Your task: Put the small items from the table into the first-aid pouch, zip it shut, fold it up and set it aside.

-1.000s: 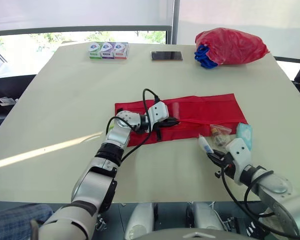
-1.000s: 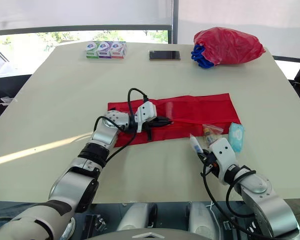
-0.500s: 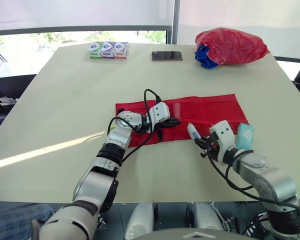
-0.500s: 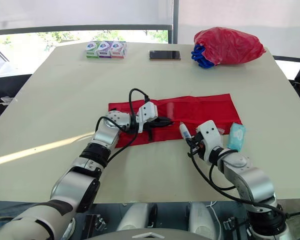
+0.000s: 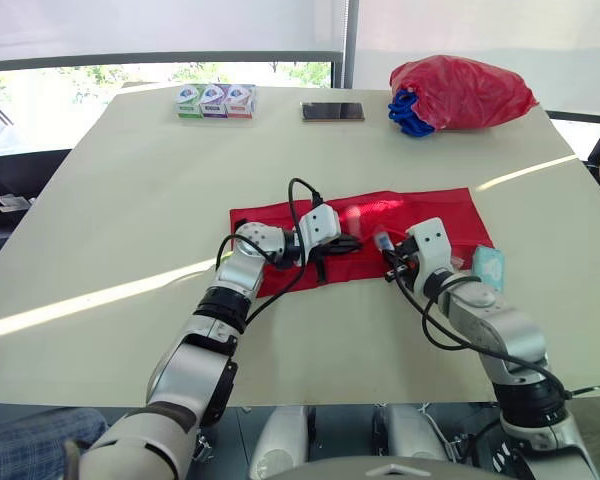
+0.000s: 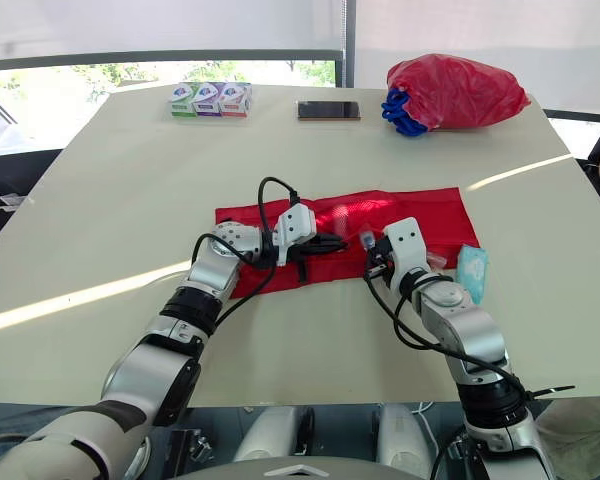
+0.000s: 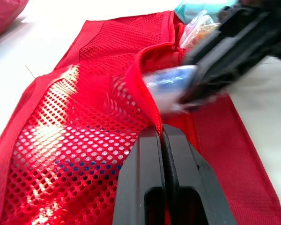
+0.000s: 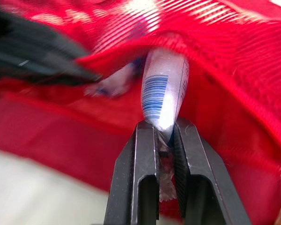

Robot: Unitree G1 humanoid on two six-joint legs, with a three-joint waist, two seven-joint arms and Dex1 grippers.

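**Tube at the pouch mouth, lip held up by the other arm**

The red mesh first-aid pouch [image 5: 430, 212] lies unfolded and flat mid-way across the pale table [image 5: 130, 200]. The left gripper [image 7: 162, 130] has its fingers pressed together on the pouch's mesh lip, lifting it into a slack opening. The right gripper [image 8: 164, 125] is clamped on the crimped tail of the small white plastic tube with a barcode [image 8: 164, 89]. The tube's nose sits right at that raised lip, partly under the mesh.

Handling, as a judgement:
- The tube looks light and squashy, and its glossy skin is likely slippery. The flat crimped end is the firm place to pinch, and the hold is already there.
- The pouch is limp fabric, so it will sag and close if the lip is let go. It is best taken by the stitched hem, not the open netting, because the mesh can snag a fingertip or the tube cap.

A pale blue wipe packet [image 5: 488, 268] and a clear plastic packet [image 7: 199, 26] wait just beside the pouch's right end. Both look plump, crinkly and light. They should be pinched at an edge
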